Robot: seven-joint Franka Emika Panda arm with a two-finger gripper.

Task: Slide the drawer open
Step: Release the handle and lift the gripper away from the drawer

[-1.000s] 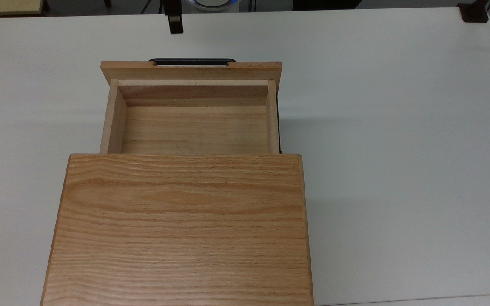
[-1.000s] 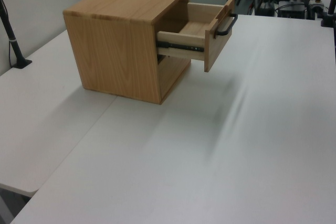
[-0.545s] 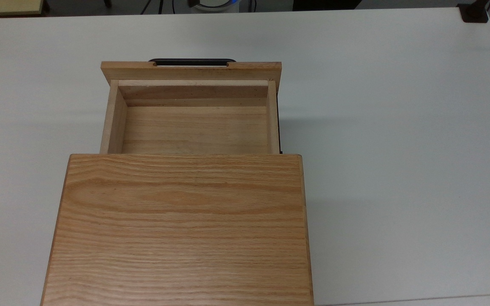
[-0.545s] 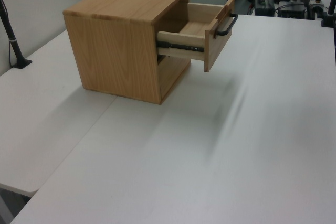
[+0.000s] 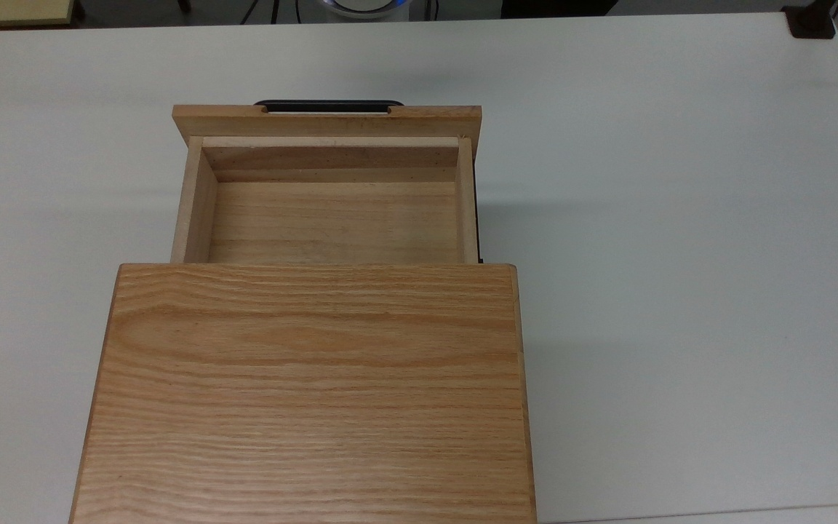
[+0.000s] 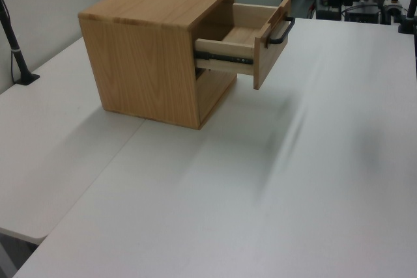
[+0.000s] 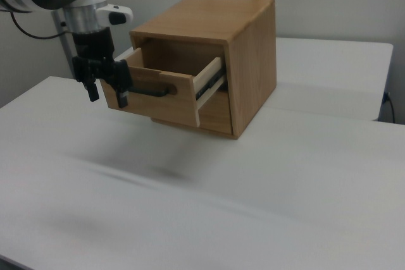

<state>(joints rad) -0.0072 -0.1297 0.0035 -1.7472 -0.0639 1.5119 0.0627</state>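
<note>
The drawer [image 5: 332, 218] stands pulled well out of the oak cabinet [image 5: 310, 393], its light wooden tray empty. Its black bar handle [image 5: 328, 105] runs along the front panel, which faces the top view's upper edge. From the side, the drawer [image 6: 260, 37] hangs out on a metal runner. In the right view my gripper [image 7: 107, 93] hangs open, holding nothing, by the left end of the drawer front [image 7: 158, 99]. It stands apart from the handle [image 7: 152, 91].
The cabinet stands on a white table [image 5: 681, 218] with wide bare room to the top view's right. A black clamp [image 5: 812, 22] sits at the far right corner. A black post [image 6: 16, 43] stands at the left view's left edge.
In the top view, the dark gripper part at the upper edge has drawn back out of the picture. The drawer has not moved.
</note>
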